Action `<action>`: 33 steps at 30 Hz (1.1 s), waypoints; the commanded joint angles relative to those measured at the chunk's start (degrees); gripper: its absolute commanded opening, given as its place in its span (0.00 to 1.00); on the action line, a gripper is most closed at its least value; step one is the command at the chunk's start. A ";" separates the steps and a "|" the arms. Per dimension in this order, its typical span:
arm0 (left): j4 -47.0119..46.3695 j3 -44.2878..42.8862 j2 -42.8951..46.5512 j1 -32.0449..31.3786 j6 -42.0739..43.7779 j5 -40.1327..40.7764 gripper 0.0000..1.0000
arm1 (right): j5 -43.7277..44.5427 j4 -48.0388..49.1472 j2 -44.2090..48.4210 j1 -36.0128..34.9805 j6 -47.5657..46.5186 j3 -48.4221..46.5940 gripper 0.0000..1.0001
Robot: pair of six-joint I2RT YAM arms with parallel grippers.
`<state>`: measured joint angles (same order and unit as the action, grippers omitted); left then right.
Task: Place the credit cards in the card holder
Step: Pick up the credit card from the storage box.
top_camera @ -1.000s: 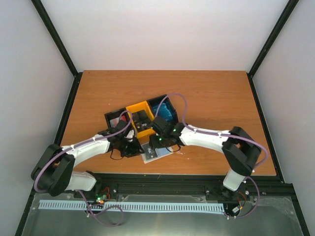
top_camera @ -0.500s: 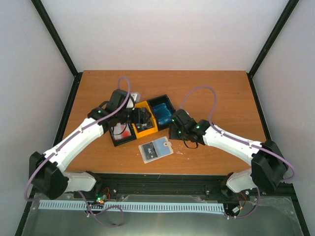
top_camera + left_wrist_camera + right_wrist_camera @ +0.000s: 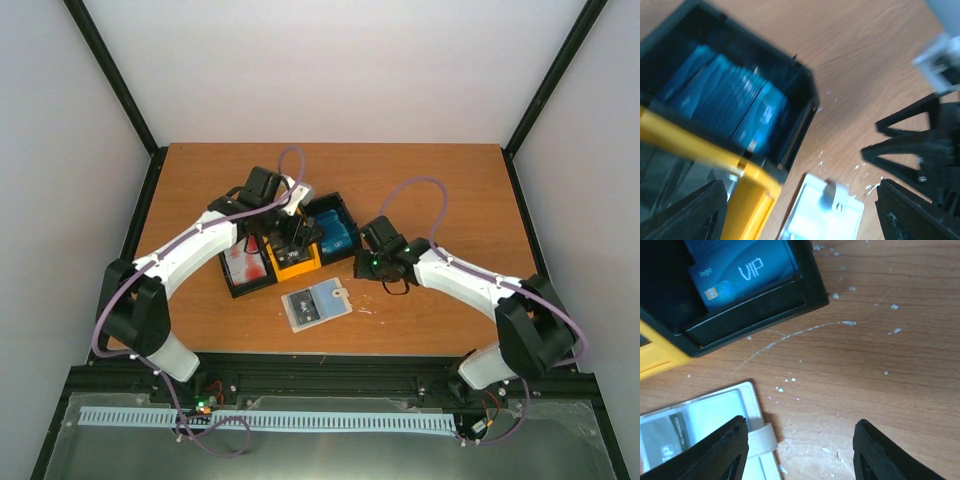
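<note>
Both arms shifted off card holder (image 3: 317,303): left swung up over tray (image 3: 256,288), right drew back rightward. Now left gripper (image 3: 797,220) above yellow middle compartment, jaws spread wide; view blurred, probably empty. Meanwhile right gripper (image 3: 800,450) over wood-grain desk (image 3: 430,190) beside tray's black corner, jaws apart, empty. Card holder open flat just before tray, clear pockets up, snap tab (image 3: 762,437) rightward. Glossy blue cards (image 3: 742,272) in right compartment; red-and-white cards (image 3: 246,265) in left.

The table (image 3: 900,365) is scratched, wood-grain laminate; the tray (image 3: 765,305) matt plastic; the blue cards (image 3: 745,270) glossy; the card holder (image 3: 754,412) has smooth, clear pockets.
</note>
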<state>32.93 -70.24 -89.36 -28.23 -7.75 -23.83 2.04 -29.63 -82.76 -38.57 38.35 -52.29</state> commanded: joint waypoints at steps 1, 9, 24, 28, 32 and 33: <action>-8.27 -4.88 -2.64 -0.16 7.38 -7.89 0.84 | -2.54 3.92 -3.63 2.80 0.71 1.43 0.56; -10.48 -11.22 -10.67 -1.07 11.69 -10.45 0.93 | -3.44 3.76 -9.31 8.31 0.25 -1.53 0.54; 0.39 -25.64 -27.27 -3.63 3.85 5.83 0.62 | -10.95 8.52 -16.48 10.70 -4.42 -5.44 0.50; 4.55 -30.32 -31.84 -4.30 4.39 8.71 0.55 | -11.94 9.20 -18.17 10.79 -4.60 -5.40 0.48; 6.31 -33.14 -35.20 -5.51 5.27 11.45 0.53 | -12.93 10.16 -18.78 11.22 -4.77 -4.69 0.48; 6.79 -33.65 -35.89 -5.78 5.43 11.83 0.51 | -13.22 10.27 -19.00 11.31 -4.89 -4.64 0.47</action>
<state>35.99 -99.83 -123.22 -32.32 -2.90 -15.66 -9.72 -20.91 -100.55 -28.14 34.54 -56.64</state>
